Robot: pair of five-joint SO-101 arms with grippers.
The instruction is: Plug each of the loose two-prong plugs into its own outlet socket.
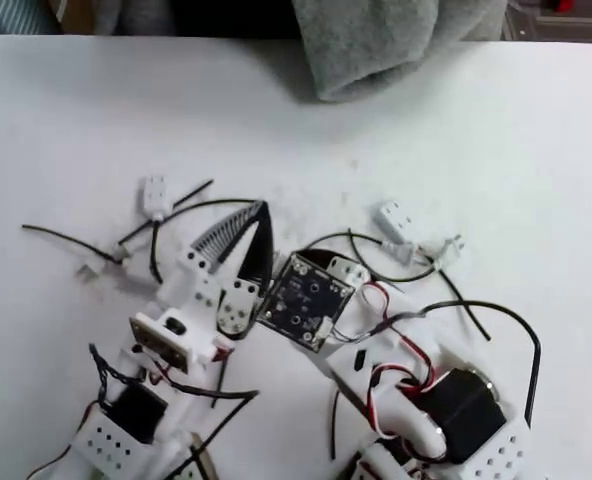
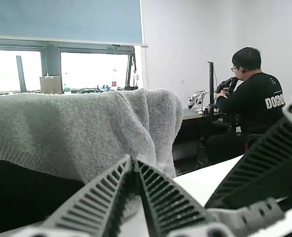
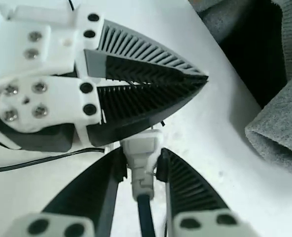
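Where cables [image 1: 61, 238] lie, white table [image 1: 496, 130], seemingly knitted cloth [image 1: 376, 40]

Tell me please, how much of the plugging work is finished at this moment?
Done: nothing that I can see. In the high view a white connector lies loose on the table, joined to nothing.
In hand: the right claw is shut on a white plug with a dark cord, close to the shut left claw.
Left: seating every plug.
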